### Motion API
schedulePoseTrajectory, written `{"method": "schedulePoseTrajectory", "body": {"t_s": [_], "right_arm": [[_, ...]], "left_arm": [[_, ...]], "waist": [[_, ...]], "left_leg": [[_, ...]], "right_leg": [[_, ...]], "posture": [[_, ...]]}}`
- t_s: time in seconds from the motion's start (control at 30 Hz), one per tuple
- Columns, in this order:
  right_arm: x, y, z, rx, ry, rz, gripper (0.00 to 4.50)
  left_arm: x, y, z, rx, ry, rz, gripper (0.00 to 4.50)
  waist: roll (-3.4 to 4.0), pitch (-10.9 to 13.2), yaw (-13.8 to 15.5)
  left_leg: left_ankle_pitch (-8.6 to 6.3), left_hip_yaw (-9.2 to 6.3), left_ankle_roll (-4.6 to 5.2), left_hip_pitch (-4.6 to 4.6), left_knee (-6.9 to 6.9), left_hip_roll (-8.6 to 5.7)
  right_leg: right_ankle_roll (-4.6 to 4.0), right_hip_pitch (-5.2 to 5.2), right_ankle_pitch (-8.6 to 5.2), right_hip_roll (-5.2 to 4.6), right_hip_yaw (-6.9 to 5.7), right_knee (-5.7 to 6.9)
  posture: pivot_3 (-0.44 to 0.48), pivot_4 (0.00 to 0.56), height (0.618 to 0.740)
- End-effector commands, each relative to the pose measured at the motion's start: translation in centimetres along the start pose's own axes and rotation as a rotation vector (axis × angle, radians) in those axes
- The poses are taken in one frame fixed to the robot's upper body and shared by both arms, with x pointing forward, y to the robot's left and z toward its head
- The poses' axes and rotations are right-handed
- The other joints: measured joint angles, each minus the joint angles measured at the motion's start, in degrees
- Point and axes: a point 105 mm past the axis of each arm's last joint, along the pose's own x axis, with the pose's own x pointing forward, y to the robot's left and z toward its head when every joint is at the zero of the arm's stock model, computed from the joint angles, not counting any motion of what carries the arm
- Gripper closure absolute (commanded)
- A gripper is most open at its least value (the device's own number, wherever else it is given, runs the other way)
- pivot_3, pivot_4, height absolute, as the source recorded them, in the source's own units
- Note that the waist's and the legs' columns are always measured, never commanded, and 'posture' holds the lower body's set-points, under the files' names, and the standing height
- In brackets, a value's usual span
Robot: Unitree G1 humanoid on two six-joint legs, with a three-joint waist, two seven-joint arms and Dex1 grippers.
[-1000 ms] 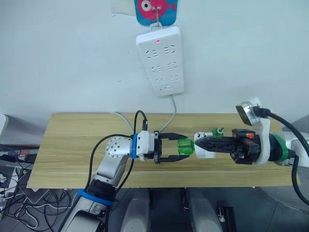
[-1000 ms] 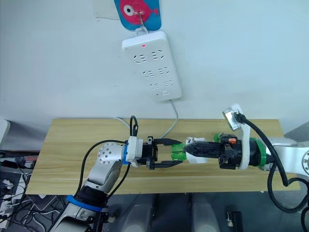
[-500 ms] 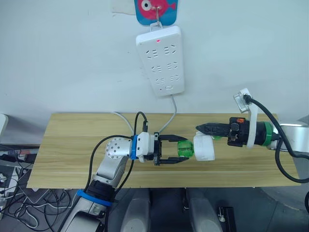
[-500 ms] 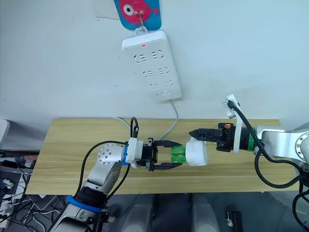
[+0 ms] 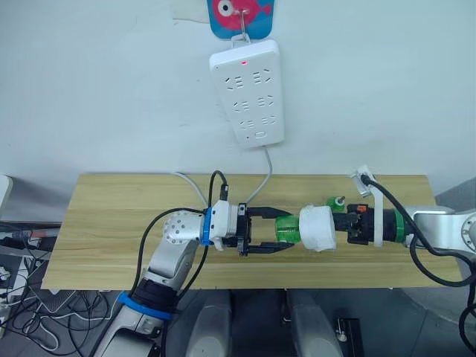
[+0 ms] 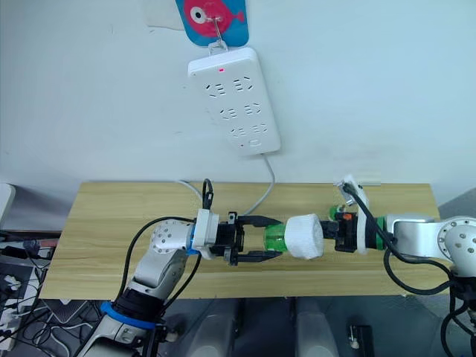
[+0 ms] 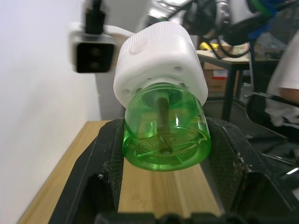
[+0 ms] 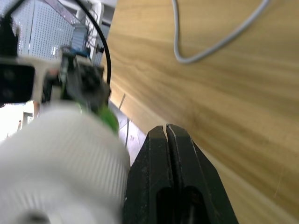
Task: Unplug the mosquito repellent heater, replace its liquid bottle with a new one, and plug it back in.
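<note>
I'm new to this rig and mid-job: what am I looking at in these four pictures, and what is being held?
It is a two-armed robot. The two wide pictures come from its head, looking down over a wooden table; a power strip hangs on the wall above. The other two come from cameras on each wrist.

The left gripper clamps a green bottle that is screwed into the white heater. The right gripper is shut and empty, right beside the heater. A small green item, probably the other bottle, stands on the table behind.
</note>
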Motion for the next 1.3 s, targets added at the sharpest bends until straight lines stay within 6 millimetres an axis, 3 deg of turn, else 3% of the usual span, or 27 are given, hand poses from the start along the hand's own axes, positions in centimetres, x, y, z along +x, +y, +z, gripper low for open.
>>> {"method": "schedulePoseTrajectory", "body": {"t_s": [0.03, 0.23, 0.4, 0.93, 1.3], "right_arm": [[-0.4, 3.1, -0.8, -0.032, 0.020, 0.112, 4.43], [-0.7, 5.0, -1.2, -0.037, 0.002, 0.155, 4.43], [-0.8, 6.7, -0.4, -0.106, -0.035, 0.218, 4.43], [-0.4, 7.2, 2.0, -0.142, -0.146, 0.233, 4.43], [-1.4, 6.9, -0.7, -0.133, -0.023, 0.193, 4.43]], "left_arm": [[0.1, 0.7, 0.0, -0.012, 0.008, 0.057, 2.27], [0.1, 0.9, -0.7, 0.006, 0.051, 0.063, 2.27], [-0.1, 0.7, -1.2, -0.008, 0.071, 0.057, 2.27], [-0.2, -0.5, -1.8, -0.021, 0.099, 0.004, 2.27], [-0.4, 0.4, -1.6, -0.060, 0.085, 0.049, 2.27]], "waist": [[0.00, 0.00, 0.00], [0.00, 0.00, -0.04], [0.00, 0.00, -0.05], [0.00, 0.00, -0.03], [0.00, 0.00, -0.02]], "left_leg": [[0.00, -0.01, 0.00, 0.00, 0.00, 0.00], [0.00, -0.04, 0.00, 0.00, 0.02, -0.01], [0.00, -0.03, 0.00, 0.01, 0.02, 0.00], [0.00, -0.10, -0.01, -0.02, 0.01, 0.00], [0.00, -0.10, 0.00, -0.04, 0.01, -0.01]], "right_leg": [[0.00, 0.00, 0.00, 0.00, 0.00, 0.00], [0.00, 0.01, 0.00, 0.00, 0.00, 0.01], [0.01, 0.01, 0.00, 0.01, 0.00, 0.01], [0.00, 0.01, 0.00, 0.00, -0.02, -0.03], [0.01, 0.01, 0.00, -0.01, -0.04, -0.04]], "posture": [[0.146, 0.358, 0.740], [0.140, 0.354, 0.740], [0.128, 0.350, 0.740], [0.128, 0.341, 0.740], [0.131, 0.344, 0.740]]}}
